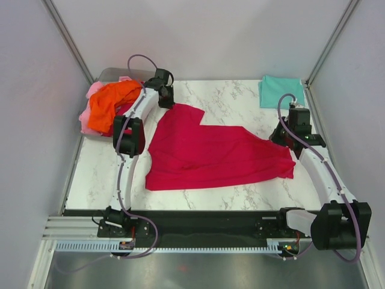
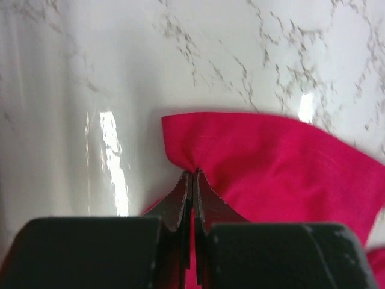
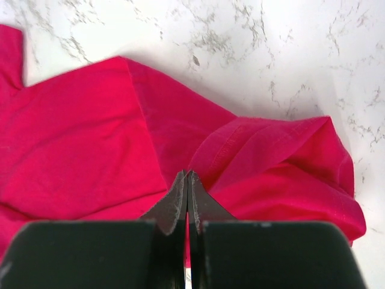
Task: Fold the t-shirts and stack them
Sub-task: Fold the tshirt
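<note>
The crimson-magenta t-shirt (image 1: pixel 210 153) lies spread across the middle of the marble table. My left gripper (image 1: pixel 166 99) is shut on its far left corner; in the left wrist view the jaws (image 2: pixel 192 174) pinch the cloth (image 2: pixel 271 162) at its edge. My right gripper (image 1: pixel 283 137) is shut on the shirt's right end; in the right wrist view the jaws (image 3: pixel 187 176) pinch a fold of the cloth (image 3: pixel 78 150). The orange t-shirt (image 1: pixel 111 102) lies bunched on the pale pink one (image 1: pixel 93 91) at the far left. The teal t-shirt (image 1: pixel 280 90) lies folded square at the far right.
A grey tray edge (image 1: pixel 117 73) shows behind the orange and pink pile. White enclosure walls stand on the left, back and right. Bare marble (image 1: pixel 234 99) lies between the crimson shirt and the teal one. A black rail (image 1: pixel 198 223) runs along the near edge.
</note>
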